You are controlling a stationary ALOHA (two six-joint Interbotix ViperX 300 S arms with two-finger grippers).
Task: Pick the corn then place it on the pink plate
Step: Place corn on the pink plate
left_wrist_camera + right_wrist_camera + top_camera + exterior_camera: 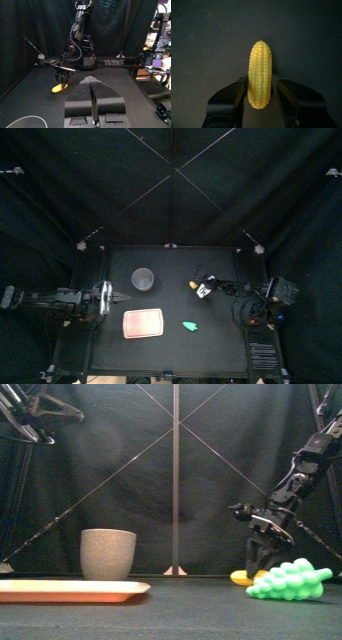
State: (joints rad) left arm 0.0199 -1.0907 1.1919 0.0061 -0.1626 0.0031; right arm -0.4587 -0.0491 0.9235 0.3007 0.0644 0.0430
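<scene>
Gripped the corn (260,60) in the right pincer (260,81), both jaws pressed to its sides, low over the table (221,343).
Saw from the front only a yellow end of it, just below the pincer and half hidden behind the green toy (291,581); could not tell whether it touched the table. Reached in from the right, forearm sloping steeply down, wrist bent over the cob. Found the pink plate (143,322) well apart from the pincer, toward the left pincer (93,100), which rested with jaws together.
</scene>
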